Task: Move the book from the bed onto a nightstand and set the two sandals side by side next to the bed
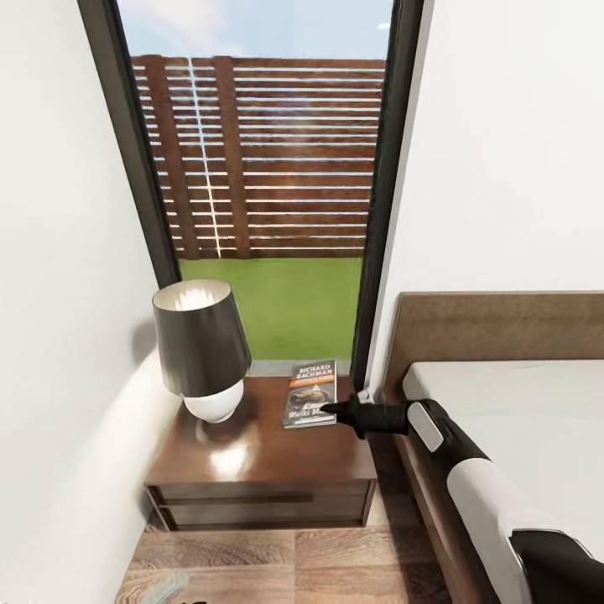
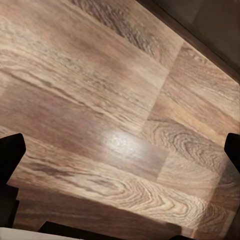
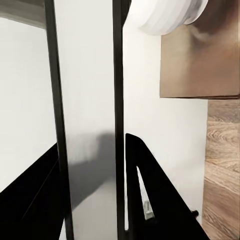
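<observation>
The right pincer reaches in from the bed side, its dark tip at the near right edge of the book, which lies flat on the nightstand; from the head view I cannot tell whether the tip touches the cover, nor how wide the pincer stands. In the right wrist view two dark fingers show with a gap between them, looking past the dark window frame toward the white lamp base and a corner of the brown nightstand top. The book sits on the far right part of the nightstand top, cover up, its white lettering toward the window. To its left stands the lamp, dark shade over a white base, well apart from the book. Right of the nightstand is the bed, pale mattress against a brown headboard, with the right arm lying across its near corner. Beyond the glass are grass and a slatted fence. The left pincer hangs over the wood-plank floor, its dark fingertips at opposite edges of the left wrist view, spread wide with nothing between them.
</observation>
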`<state>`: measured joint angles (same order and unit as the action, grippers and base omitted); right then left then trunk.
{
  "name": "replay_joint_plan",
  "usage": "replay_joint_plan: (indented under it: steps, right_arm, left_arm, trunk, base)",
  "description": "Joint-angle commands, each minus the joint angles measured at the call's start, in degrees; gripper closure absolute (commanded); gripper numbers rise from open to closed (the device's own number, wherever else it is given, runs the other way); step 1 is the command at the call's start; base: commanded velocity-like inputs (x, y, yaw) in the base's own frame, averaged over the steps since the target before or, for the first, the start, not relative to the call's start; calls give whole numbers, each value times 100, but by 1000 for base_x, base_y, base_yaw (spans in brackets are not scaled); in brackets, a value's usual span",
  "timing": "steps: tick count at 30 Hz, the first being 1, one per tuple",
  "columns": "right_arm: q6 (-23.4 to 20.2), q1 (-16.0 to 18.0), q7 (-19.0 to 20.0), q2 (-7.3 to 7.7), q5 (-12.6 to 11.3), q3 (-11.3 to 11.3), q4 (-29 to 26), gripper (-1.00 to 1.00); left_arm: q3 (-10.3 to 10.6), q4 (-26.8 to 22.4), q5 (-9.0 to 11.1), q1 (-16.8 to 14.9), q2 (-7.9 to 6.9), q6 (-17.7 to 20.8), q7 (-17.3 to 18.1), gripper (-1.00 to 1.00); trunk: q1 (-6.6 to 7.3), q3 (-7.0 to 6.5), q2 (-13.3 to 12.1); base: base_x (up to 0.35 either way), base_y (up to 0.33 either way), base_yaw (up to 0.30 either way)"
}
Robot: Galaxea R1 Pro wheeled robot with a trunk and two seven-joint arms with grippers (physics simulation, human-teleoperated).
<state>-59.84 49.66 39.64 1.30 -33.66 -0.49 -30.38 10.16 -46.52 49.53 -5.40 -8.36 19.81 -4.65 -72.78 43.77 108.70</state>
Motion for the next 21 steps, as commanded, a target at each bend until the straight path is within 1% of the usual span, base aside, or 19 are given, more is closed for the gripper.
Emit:
replay_joint_plan:
  steps: [1, 6, 8, 9, 10, 16, 21]
  right_arm:
    - [-16, 2, 181, 11, 37, 8, -6, 100]
    - [-16, 5, 360, 23, 42, 111, -14, 100]
    - [-16, 6, 392, 28, 42, 138, -16, 100]
    - [-16, 6, 403, 30, 41, 146, -17, 100]
    - [-16, 7, 412, 31, 41, 155, -18, 100]
    - [-16, 8, 438, 42, 43, 180, -25, 100]
    - [-16, 8, 445, 45, 44, 186, -28, 100]
  left_arm:
    - [26, -28, 58, 3, -14, 35, -32, -100]
    - [24, -145, 53, 51, -36, 170, 125, -100]
    - [12, -255, 51, 116, -46, 203, 225, -100]
    - [-4, -411, 50, 212, -55, 224, 300, -100]
    - [-4, -411, 50, 212, -55, 224, 300, -100]
    - [-34, -951, 37, 515, -78, 251, 396, -100]
    - [-46, -1274, 33, 680, -118, 257, 409, -100]
  trunk:
    - [-22, 24, 44]
    - [-132, 114, 245]
    - [-176, 150, 325]
    - [-198, 168, 365]
    - [-220, 186, 405]
    - [-351, 293, 646]
    - [-461, 383, 846]
  base:
    - [0, 0, 0]
    - [0, 0, 0]
    - [0, 0, 0]
    - [0, 0, 0]
    - [0, 0, 0]
    - [0, 0, 0]
    - [0, 0, 0]
